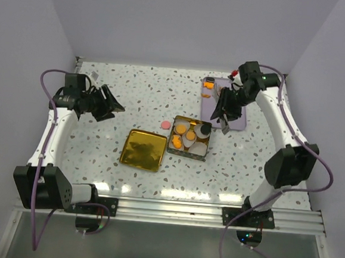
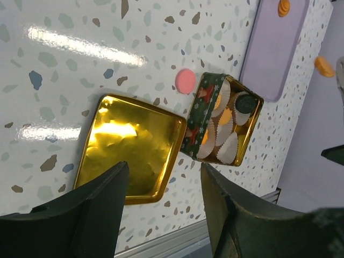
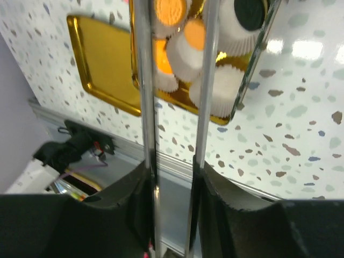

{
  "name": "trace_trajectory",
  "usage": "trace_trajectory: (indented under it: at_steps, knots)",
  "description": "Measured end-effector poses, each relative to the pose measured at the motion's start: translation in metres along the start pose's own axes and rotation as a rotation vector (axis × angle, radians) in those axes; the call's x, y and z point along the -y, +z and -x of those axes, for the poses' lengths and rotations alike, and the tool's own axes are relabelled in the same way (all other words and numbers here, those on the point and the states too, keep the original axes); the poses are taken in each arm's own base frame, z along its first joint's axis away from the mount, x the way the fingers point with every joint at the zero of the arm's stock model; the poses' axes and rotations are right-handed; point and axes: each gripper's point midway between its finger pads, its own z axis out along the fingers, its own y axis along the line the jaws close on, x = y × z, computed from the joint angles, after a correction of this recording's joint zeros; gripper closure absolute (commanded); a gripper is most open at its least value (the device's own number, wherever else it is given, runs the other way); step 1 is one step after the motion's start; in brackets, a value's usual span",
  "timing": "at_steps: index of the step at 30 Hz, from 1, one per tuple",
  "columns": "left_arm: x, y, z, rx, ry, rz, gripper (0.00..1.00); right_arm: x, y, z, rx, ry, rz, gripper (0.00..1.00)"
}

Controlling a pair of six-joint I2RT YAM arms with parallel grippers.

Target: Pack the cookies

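Orange cookies and a black one lie in white paper cups inside the gold tin. A pink cookie lies on the table left of the tin. Two more orange cookies sit on the purple tray. My right gripper hangs over that tray, shut on metal tongs; the tong arms run over the tin, their tips out of frame. At the far left my left gripper hangs open and empty, its jaws wide in the left wrist view. An orange cookie shows near the right edge; its support is unclear.
The square gold lid lies upside down left of the tin. Walls close the table on the left, back and right. An aluminium rail runs along the near edge between the arm bases.
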Motion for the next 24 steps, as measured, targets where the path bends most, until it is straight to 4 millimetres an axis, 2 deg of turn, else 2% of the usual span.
trace_trajectory:
  at_steps: [2, 4, 8, 10, 11, 13, 16, 21, 24]
  knots:
    - [-0.003, 0.000, -0.004, -0.006, -0.004, 0.004, 0.39, 0.002, -0.009, -0.032, -0.019, -0.015, 0.009, 0.82]
    - [-0.004, -0.001, -0.009, -0.007, -0.004, 0.004, 0.39, 0.006, -0.009, -0.064, -0.052, -0.023, 0.007, 0.82]
    - [-0.007, -0.007, -0.020, 0.000, -0.001, -0.001, 0.39, 0.016, 0.001, -0.135, -0.146, -0.047, -0.002, 0.83]
    - [-0.009, -0.011, -0.027, 0.004, 0.001, -0.005, 0.39, 0.023, 0.005, -0.163, -0.185, -0.046, -0.011, 0.83]
    - [-0.009, -0.014, -0.030, 0.007, 0.001, -0.006, 0.39, 0.026, 0.006, -0.170, -0.193, -0.040, -0.014, 0.85]
    - [-0.009, -0.019, -0.035, 0.015, 0.004, -0.010, 0.39, 0.029, 0.004, -0.177, -0.187, -0.024, -0.016, 0.85]
    - [-0.007, -0.027, -0.039, 0.033, 0.011, -0.018, 0.39, 0.026, -0.001, -0.173, -0.148, -0.029, -0.007, 0.79]
    - [-0.003, -0.039, -0.045, 0.063, 0.024, -0.036, 0.39, 0.015, -0.007, -0.155, -0.096, -0.049, 0.002, 0.69]
    - [-0.003, -0.044, -0.051, 0.072, 0.017, -0.042, 0.39, 0.003, -0.004, -0.133, -0.081, -0.056, 0.003, 0.64]
